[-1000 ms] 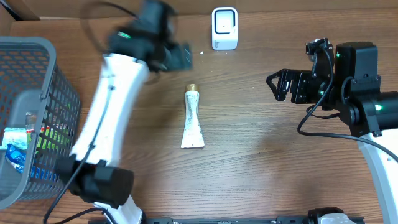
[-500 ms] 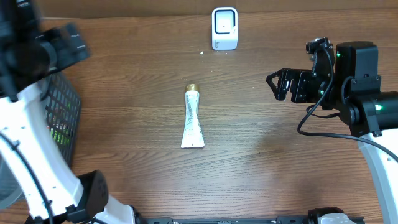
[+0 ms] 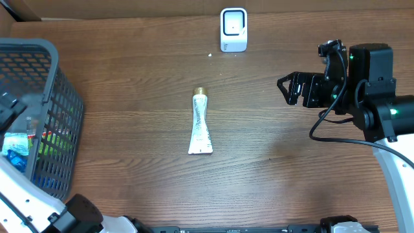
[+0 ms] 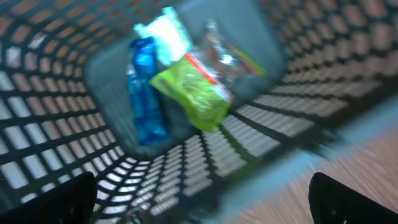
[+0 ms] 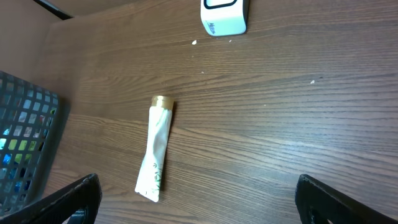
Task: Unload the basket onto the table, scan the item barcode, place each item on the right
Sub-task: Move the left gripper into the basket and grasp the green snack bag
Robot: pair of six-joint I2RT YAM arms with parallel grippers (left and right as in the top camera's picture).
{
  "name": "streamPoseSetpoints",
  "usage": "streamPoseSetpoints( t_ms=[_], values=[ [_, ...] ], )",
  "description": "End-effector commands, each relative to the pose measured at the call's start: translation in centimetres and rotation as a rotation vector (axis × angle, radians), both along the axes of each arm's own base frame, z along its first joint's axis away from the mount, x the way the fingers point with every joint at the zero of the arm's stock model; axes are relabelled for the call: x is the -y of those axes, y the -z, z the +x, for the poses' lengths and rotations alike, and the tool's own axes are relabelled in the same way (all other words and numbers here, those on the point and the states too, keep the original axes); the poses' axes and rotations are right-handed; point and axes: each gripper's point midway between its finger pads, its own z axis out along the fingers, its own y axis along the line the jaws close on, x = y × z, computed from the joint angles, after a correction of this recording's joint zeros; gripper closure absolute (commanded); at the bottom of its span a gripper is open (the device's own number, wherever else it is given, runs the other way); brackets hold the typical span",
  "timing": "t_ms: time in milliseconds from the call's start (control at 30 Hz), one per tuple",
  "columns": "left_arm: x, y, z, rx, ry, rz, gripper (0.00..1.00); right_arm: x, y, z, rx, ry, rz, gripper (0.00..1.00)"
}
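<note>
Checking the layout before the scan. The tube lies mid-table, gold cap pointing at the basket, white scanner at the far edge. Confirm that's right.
Not right: the gold cap points toward the far edge, not the basket. The tube lies mid-table, white scanner at the far edge. The overhead view shows it.

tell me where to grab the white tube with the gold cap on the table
Likely mid-body, from straight above, closing across its width: the white squeeze tube with the gold cap lies flat on the brown wooden table, narrower there than at its crimped end.
</note>
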Motion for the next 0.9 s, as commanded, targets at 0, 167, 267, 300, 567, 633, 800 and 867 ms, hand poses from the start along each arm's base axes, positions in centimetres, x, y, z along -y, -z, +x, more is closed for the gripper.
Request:
streamPoseSetpoints(
  t_ms=[0, 167, 267, 300, 567, 633, 800, 867],
  values=[
    [-1.2, -0.1, -1.1, 0.023, -0.058, 0.004, 0.00, -0.1, -1.2, 0.3, 0.033, -0.006, 0.006, 0.00],
    [-2.6, 0.8, -1.3, 0.028, -0.122, 0.009, 0.00, -0.1, -1.2, 0.3, 0.033, -0.006, 0.006, 0.00],
    [-3.5, 2.5, -1.4, -0.003, -0.174, 0.012, 0.00, -0.1, -1.2, 0.3, 0.034, -0.006, 0.006, 0.00],
    [-3.8, 3.3, -1.3, -0.010, -0.177, 0.008, 0.00, -0.1, -1.2, 0.3, 0.033, -0.006, 0.006, 0.00],
    [-5.4, 13.4, 0.7, -0.052, -0.160, -0.043, 0.00, -0.1, -1.2, 0.3, 0.033, -0.006, 0.006, 0.00],
    [-5.3, 16.0, 1.4, -0.053, -0.126, -0.056, 0.00, -0.1, -1.2, 0.3, 0.033, -0.006, 0.006, 0.00],
    [-4.4, 22.0, 3.9, -0.036, 0.054, -0.079, 0.00, -0.1, -1.1, 0.2, 0.026, -0.006, 0.005, 0.00],
    [-4.1, 24.1, 4.2, -0.049, 0.067, -0.082, 0.00, -0.1, -1.0, 0.1, 0.022, -0.006, 0.005, 0.00]
  ],
)
